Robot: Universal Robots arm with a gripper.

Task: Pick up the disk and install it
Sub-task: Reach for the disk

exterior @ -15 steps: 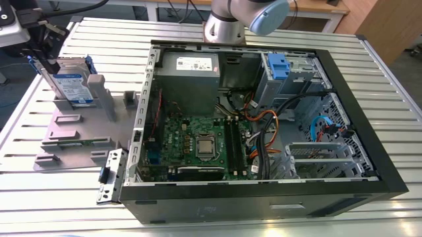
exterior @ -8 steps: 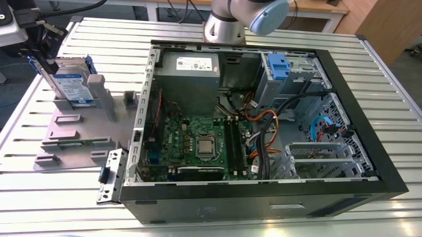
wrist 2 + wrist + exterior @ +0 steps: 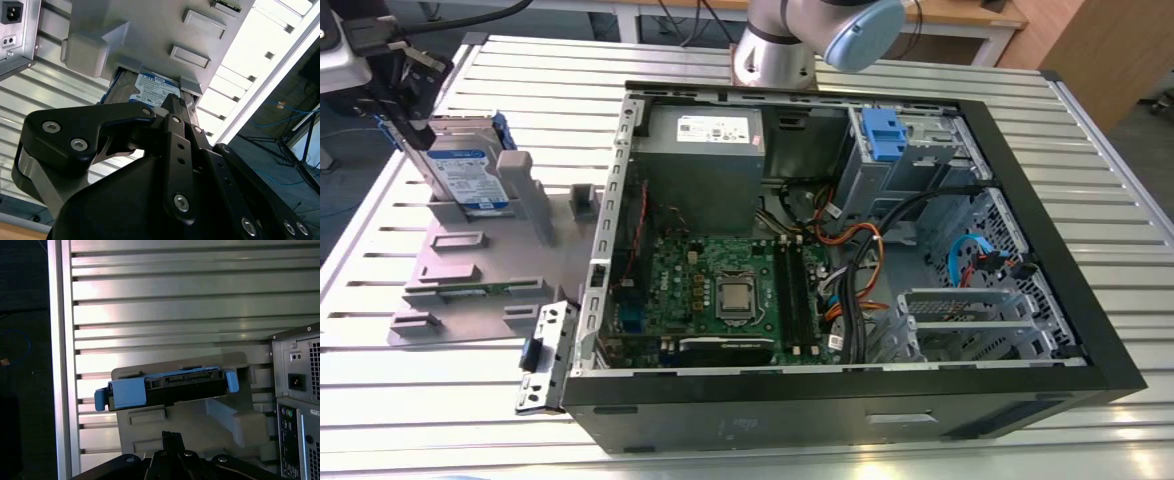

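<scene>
In the exterior view the arm reaches from the far side of the desk, and its black fingers point down at the disk. The disk stands on edge in a grey holder, its white-and-blue label facing the camera. The fingertips are close by the disk's upper edge; whether they touch it cannot be told here. Well away from the fingers, toward the exterior view's right, an open computer case lies on its side on the desk. Inside it are a green motherboard, a grey power supply and a blue bay at its far corner.

In the second wrist view the fingers are pressed together with nothing between them. The disk lies just beyond the fingertips, seated in a slot of the holder. The slatted desk runs off to one side of the fingers, and a corner of the computer case is farther off on that side.

In the first wrist view the clenched fingers grasp nothing, and their tips stop short of the disk. It stands ahead of them on a short end in the holder, with the blue carrier wrapped around its sides. Beyond the disk the desk stretches away, and the back of the computer case stands well off to the side of the fingers.
</scene>
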